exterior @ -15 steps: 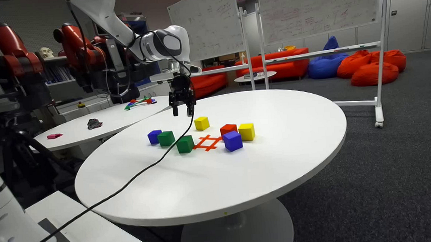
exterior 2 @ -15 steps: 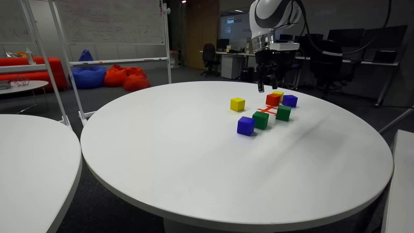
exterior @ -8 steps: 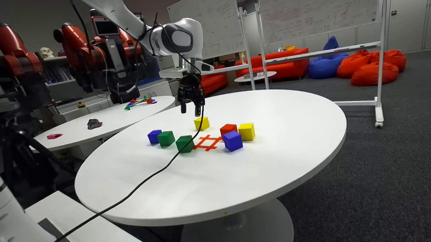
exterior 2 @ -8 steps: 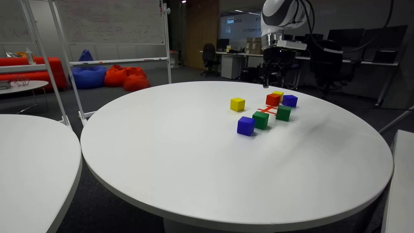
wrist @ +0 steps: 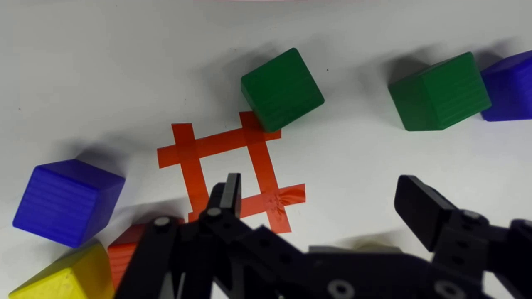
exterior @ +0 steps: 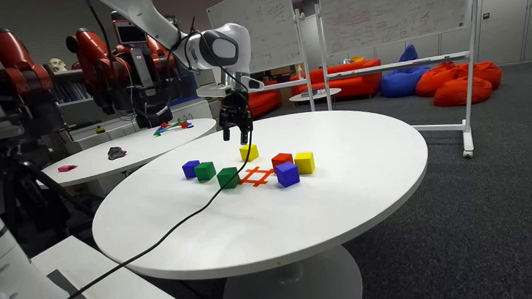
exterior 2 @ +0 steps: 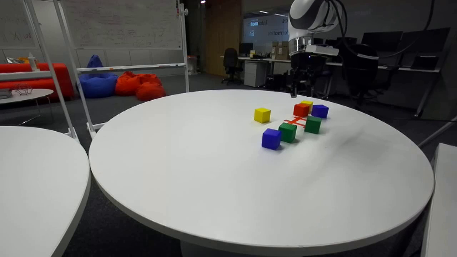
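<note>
Closest of all, at the bottom of the wrist view, the gripper [wrist: 319, 189] hangs with its jaws spread wide and nothing between them, apparently carrying no load! Below it, lower left, there's a yellow cube [wrist: 68, 272], painted wood by the grain, a red cube [wrist: 119, 255] half hidden by the gripper, and a blue cube [wrist: 62, 203], all bunched together. Mid-frame, flat red tape strips [wrist: 261, 162] overlap at their crossings, so they hold a neat hash shape. Top centre, a dark green cube [wrist: 286, 89], turned askew, hides part of the tape's upper-right crossing; upper right, a second green cube [wrist: 453, 91] and a second blue cube [wrist: 509, 89] sit so snug I can't tell if they touch. Each seems to rest flat on a face, hence, I'd judge, so steady. Over to an exterior view: a round white desk [exterior: 324, 215] bears the lot, pale enough, surely, to make those colours pop; past the tape, a lone yellow cube [exterior: 249, 152], then a wheeled whiteboard [exterior: 395, 13] and, farther off, red beanbags [exterior: 462, 91].
</note>
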Available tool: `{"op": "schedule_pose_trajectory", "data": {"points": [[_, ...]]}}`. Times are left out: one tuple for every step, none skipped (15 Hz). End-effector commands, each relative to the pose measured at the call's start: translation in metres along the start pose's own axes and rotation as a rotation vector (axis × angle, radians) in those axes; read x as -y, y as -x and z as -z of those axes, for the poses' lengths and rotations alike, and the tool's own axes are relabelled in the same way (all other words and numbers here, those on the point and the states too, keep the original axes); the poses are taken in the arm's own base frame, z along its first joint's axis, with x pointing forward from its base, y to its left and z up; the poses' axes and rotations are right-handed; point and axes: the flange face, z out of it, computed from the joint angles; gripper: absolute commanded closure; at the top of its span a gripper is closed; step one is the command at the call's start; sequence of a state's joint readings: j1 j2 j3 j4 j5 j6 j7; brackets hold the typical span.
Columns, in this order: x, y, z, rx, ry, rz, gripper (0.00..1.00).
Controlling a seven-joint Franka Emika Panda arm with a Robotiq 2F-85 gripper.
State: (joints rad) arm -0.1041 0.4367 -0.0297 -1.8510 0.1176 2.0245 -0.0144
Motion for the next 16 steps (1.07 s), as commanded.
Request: {"op": "schedule_pose_trajectory", "data": {"points": [[-0.019,-0.003,0.006,0.006,-0.023,-0.022,0.0],[-0.025,-0.003,0.008,0.006,-0.029,-0.029,0.0],[-0.033,-0.002,0.009,0.004,-0.037,-0.04,0.0],[-0.041,-0.002,0.011,0.002,-0.045,-0.052,0.0],[-0.049,-0.002,0.012,-0.002,-0.052,-0.065,0.0],[-0.058,-0.001,0.015,-0.006,-0.065,-0.078,0.0],[-0.067,-0.001,0.017,-0.012,-0.078,-0.094,0.0],[-0.074,-0.001,0.019,-0.016,-0.093,-0.107,0.0],[-0.078,-0.001,0.021,-0.025,-0.104,-0.12,0.0],[-0.078,-0.001,0.023,-0.037,-0.114,-0.123,0.0],[-0.079,-0.002,0.024,-0.039,-0.12,-0.122,0.0],[-0.077,-0.003,0.023,-0.04,-0.12,-0.124,0.0],[-0.074,-0.003,0.023,-0.038,-0.12,-0.121,0.0],[-0.072,-0.004,0.022,-0.039,-0.116,-0.12,0.0],[-0.07,-0.004,0.022,-0.039,-0.111,-0.117,0.0],[-0.068,-0.005,0.022,-0.04,-0.107,-0.114,0.0]]}}
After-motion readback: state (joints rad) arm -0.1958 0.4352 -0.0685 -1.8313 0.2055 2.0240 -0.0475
